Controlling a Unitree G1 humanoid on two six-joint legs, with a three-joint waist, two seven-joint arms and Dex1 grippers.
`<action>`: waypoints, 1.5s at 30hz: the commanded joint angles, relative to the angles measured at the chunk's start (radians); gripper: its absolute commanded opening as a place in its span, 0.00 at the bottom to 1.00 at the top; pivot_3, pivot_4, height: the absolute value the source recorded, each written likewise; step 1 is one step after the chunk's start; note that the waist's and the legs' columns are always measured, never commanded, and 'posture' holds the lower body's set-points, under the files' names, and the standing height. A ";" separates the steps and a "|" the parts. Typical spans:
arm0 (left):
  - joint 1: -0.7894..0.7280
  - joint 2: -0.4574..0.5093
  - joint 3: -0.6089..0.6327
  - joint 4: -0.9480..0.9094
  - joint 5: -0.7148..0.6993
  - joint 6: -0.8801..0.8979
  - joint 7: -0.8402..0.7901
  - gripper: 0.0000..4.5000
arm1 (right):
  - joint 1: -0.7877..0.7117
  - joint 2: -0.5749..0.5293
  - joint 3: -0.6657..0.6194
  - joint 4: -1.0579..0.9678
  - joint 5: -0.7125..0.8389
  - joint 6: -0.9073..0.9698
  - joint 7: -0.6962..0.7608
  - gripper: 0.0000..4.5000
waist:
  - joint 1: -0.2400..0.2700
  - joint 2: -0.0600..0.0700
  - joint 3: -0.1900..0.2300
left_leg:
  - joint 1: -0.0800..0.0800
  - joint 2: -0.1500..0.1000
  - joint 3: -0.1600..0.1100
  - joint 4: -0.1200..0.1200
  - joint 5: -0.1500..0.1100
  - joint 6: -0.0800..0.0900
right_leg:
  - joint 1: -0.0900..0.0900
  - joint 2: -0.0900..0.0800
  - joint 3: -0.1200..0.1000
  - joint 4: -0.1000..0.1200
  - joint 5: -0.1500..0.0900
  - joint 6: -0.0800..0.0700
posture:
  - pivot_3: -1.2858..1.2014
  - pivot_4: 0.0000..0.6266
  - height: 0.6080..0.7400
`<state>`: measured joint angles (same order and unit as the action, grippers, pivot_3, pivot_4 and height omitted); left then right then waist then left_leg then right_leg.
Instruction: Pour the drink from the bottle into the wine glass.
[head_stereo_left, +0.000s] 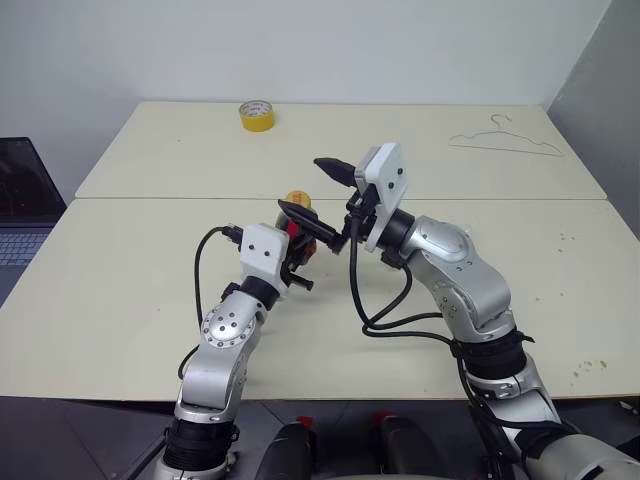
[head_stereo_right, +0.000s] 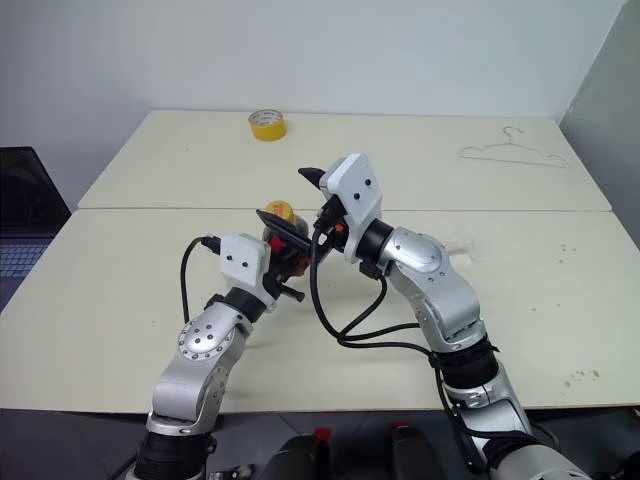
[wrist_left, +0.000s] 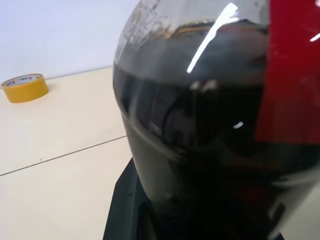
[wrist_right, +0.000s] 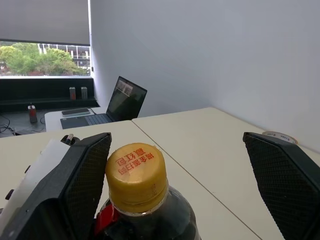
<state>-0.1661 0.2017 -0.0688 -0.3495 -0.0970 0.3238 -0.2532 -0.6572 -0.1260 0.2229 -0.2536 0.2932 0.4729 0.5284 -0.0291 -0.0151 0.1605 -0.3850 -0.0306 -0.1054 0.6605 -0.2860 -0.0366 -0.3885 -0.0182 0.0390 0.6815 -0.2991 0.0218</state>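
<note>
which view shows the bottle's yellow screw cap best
The right wrist view: the yellow screw cap sits close and centred, with its red printing readable, between the open right claw fingers. The two head views show it as a small yellow spot behind the arms. The left wrist view shows the dark body.

Red characters, large enough to make out, are printed on the bottle's yellow cap.
</note>
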 joint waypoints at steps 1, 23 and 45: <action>-0.019 0.003 0.022 -0.033 -0.011 -0.028 -0.005 0.13 | -0.013 -0.007 0.001 -0.037 -0.015 -0.038 0.005 1.00 | 0.000 0.000 0.000 | 0.000 0.000 0.000 0.000 0.000 0.000 | 0.000 0.000 0.000 0.000 0.000 0.000 | 0.52 0.24 1.00; -0.020 0.015 0.042 -0.022 -0.017 -0.032 -0.019 0.13 | 0.030 -0.126 -0.101 -0.070 -0.012 -0.008 -0.024 1.00 | 0.000 0.000 0.000 | 0.000 0.000 0.000 0.000 0.000 0.000 | 0.000 0.000 0.000 0.000 0.000 0.000 | 0.52 0.24 1.00; -0.031 0.010 0.034 -0.019 -0.008 -0.033 -0.023 0.13 | -0.006 -0.048 0.007 -0.129 0.062 0.092 -0.008 1.00 | 0.000 0.000 0.000 | 0.000 0.000 0.000 0.000 0.000 0.000 | 0.000 0.000 0.000 0.000 0.000 0.000 | 0.52 0.24 1.00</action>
<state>-0.1766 0.2127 -0.0346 -0.3256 -0.1038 0.3233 -0.2750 -0.6427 -0.1857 0.2256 -0.3818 0.3690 0.5831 0.5307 -0.0291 -0.0151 0.1605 -0.3850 -0.0304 -0.1057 0.6607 -0.2859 -0.0366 -0.3881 -0.0181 0.0387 0.6813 -0.2991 0.0218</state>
